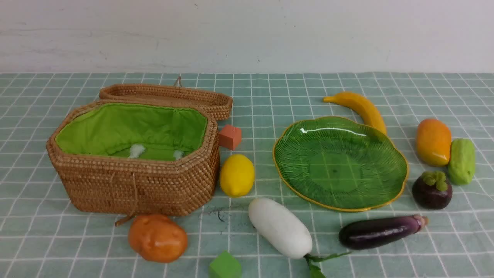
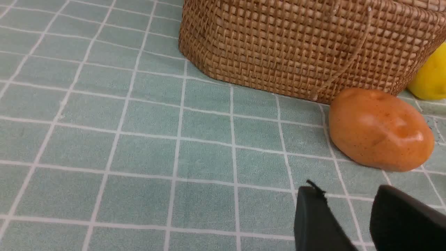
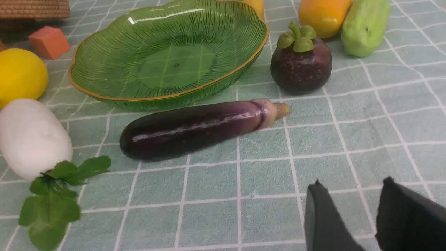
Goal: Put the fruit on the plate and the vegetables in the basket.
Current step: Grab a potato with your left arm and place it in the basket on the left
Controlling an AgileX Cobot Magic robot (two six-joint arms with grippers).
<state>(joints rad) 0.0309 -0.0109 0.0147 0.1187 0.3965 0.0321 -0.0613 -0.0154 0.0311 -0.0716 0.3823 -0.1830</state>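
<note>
Nothing is sorted yet: the plate (image 1: 339,162) is bare, no veg is in the basket (image 1: 135,185), and its lid (image 1: 166,94) is folded back behind it. The L gripper (image 2: 348,198) and R gripper (image 3: 352,195) are each seen w/ jaws parted and nothing held, low over the checked cloth (image 1: 38,239).

Risks:
- The potato (image 1: 157,237) lies just in front of the basket wall, by a cord loop (image 2: 343,66). Wicker or cord could be snagged there.
- The lemon (image 1: 237,175) is just beside the basket corner, so there is little room for the jaws.
- The mango (image 1: 433,141) and gourd (image 1: 461,161) are touching, so one may be knocked away when the other is grabbed.
- The mangosteen (image 1: 431,191) and eggplant (image 1: 380,231) are both dark purple, so a mix-up is possible.
- The banana (image 1: 359,106) is tucked at the plate's far rim, so the plate could be shoved.
- The radish (image 1: 279,227) is fat and glossy, prob. easily squeezed out of the jaws.
- The orange cube (image 1: 230,136) and green cube (image 1: 225,265) could be taken by mistake.
</note>
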